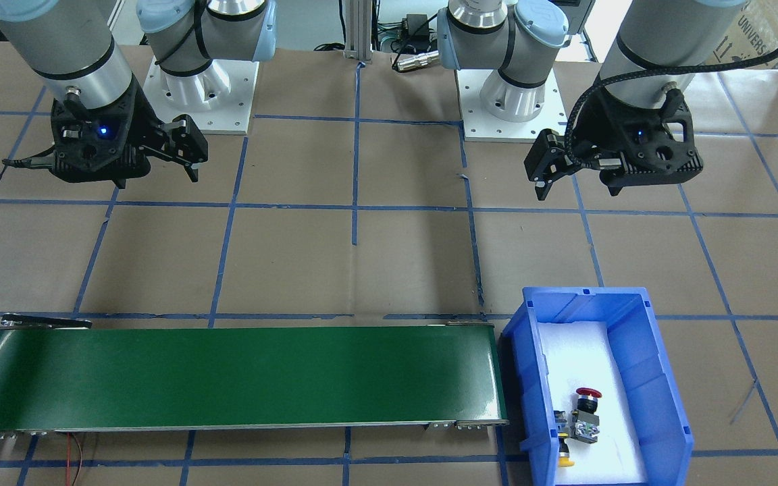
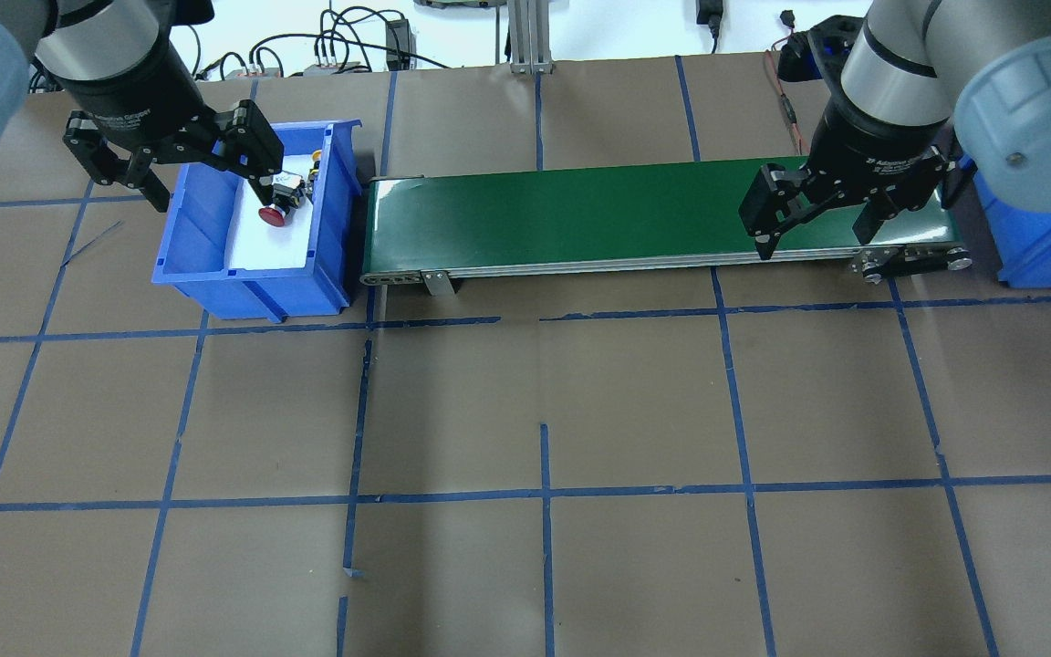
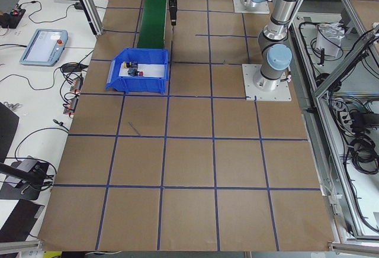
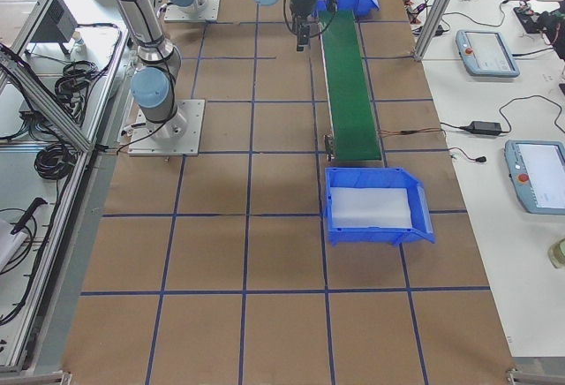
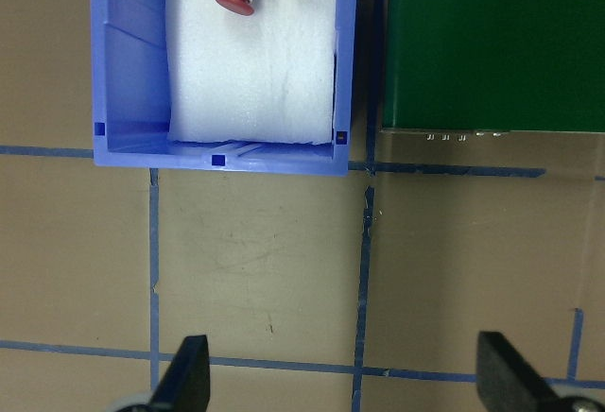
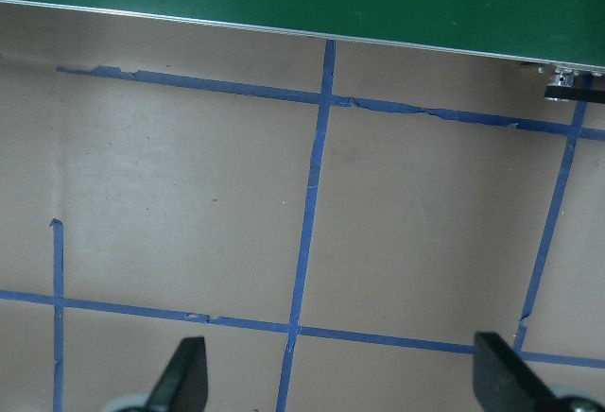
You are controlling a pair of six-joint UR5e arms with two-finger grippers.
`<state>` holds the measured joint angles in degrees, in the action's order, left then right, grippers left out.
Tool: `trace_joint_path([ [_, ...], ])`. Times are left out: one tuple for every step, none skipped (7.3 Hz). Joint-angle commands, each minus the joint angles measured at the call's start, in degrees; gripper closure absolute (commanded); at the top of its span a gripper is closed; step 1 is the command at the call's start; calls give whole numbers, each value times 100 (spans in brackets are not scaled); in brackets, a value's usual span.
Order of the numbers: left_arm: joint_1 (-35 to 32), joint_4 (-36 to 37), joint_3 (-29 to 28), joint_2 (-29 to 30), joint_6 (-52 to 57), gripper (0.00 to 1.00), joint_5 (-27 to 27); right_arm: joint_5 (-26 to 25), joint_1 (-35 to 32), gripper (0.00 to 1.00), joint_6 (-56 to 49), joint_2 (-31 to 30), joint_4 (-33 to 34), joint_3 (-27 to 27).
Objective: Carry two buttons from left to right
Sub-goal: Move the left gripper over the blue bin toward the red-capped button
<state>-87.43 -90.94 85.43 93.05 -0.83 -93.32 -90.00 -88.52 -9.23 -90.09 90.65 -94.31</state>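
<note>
Red button (image 2: 272, 215) and yellow button (image 1: 566, 461) lie in the bin (image 2: 252, 292). Seen from overhead, the belt (image 2: 580, 214) sits at its three o'clock, likely to carry them. Left gripper (image 2: 212, 178) and right gripper (image 2: 816, 239) gape wide, empty.

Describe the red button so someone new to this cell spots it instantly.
Start at the long green conveyor belt; at its end on the robot's left-arm side stands a blue bin lined with white foam. In it lies the red mushroom-capped button, close beside a yellow-capped button. Its wide red cap sets it apart; the neighbour's cap is smaller and yellow.
</note>
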Motion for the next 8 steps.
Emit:
trace_joint_path([
  [137, 24, -79, -24, 13, 0, 41, 0, 2, 0, 0, 0, -4, 0],
  [147, 24, -88, -24, 13, 0, 24, 0, 2, 0, 0, 0, 5, 0],
  [139, -29, -88, -50, 13, 0, -2, 0, 2, 0, 0, 0, -4, 0],
  [147, -29, -79, 37, 21, 0, -107, 0, -7, 0, 0, 0, 5, 0],
  [191, 49, -88, 125, 30, 0, -99, 9, -7, 0, 0, 0, 5, 0],
  [365, 433, -97, 326, 291, 0, -47, 9, 2, 0, 0, 0, 5, 0],
  [593, 898, -123, 676, 329, 0, -20, 9, 2, 0, 0, 0, 5, 0],
  [674, 1181, -132, 1053, 381, 0, -29, 9, 2, 0, 0, 0, 5, 0],
])
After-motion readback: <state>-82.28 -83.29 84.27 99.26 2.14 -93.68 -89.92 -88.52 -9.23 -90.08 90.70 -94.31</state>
